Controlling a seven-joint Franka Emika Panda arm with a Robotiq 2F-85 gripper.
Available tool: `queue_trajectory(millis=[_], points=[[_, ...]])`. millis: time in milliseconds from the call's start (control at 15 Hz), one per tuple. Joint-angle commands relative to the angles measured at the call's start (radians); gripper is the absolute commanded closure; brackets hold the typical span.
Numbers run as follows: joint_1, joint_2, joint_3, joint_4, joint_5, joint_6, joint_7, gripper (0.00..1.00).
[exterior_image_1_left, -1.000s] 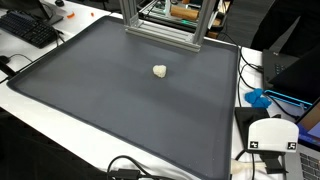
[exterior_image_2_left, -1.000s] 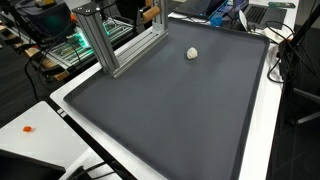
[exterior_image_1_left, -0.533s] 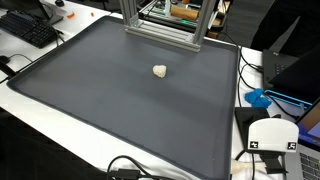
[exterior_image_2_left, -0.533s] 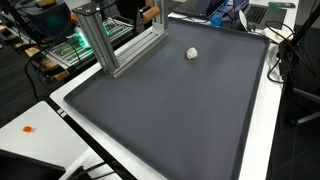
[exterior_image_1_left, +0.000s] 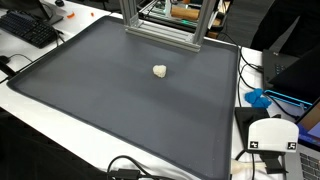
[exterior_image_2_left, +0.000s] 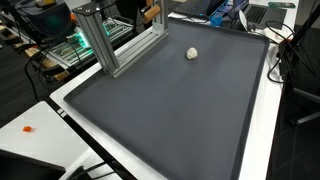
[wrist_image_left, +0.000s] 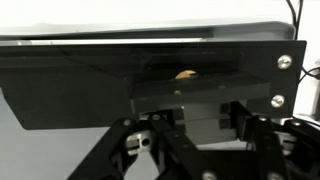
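Observation:
A small cream lump lies alone on the dark grey mat in both exterior views (exterior_image_1_left: 159, 71) (exterior_image_2_left: 192, 53). The arm and gripper do not show in either exterior view. In the wrist view the gripper (wrist_image_left: 190, 135) shows only as dark linkages at the bottom edge, with its fingers apart and a grey block between them. It faces a black panel (wrist_image_left: 150, 70) with screws. A small orange-yellow thing (wrist_image_left: 185, 74) shows in a slot of that panel. The cream lump is not in the wrist view.
The mat (exterior_image_1_left: 100, 95) (exterior_image_2_left: 170, 110) covers a white table. An aluminium frame (exterior_image_1_left: 160, 25) (exterior_image_2_left: 105, 40) stands at one edge of the mat. A keyboard (exterior_image_1_left: 28, 28), a blue object (exterior_image_1_left: 258, 98), a white tagged device (exterior_image_1_left: 272, 138) and cables (exterior_image_1_left: 125, 170) lie around it.

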Motion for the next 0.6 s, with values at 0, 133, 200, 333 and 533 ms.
queue_trajectory(millis=[0,133,200,333,533], points=[[0.008,-0.009,-0.002,-0.021,0.006,0.024,-0.015,0.65],[0.005,-0.004,-0.001,-0.004,-0.003,0.017,-0.017,0.65],[0.002,0.001,-0.002,0.012,-0.008,0.013,-0.018,0.65],[-0.001,0.016,-0.003,0.043,-0.020,0.006,-0.023,0.65],[-0.006,0.049,-0.001,0.104,-0.045,-0.005,-0.035,0.65]])
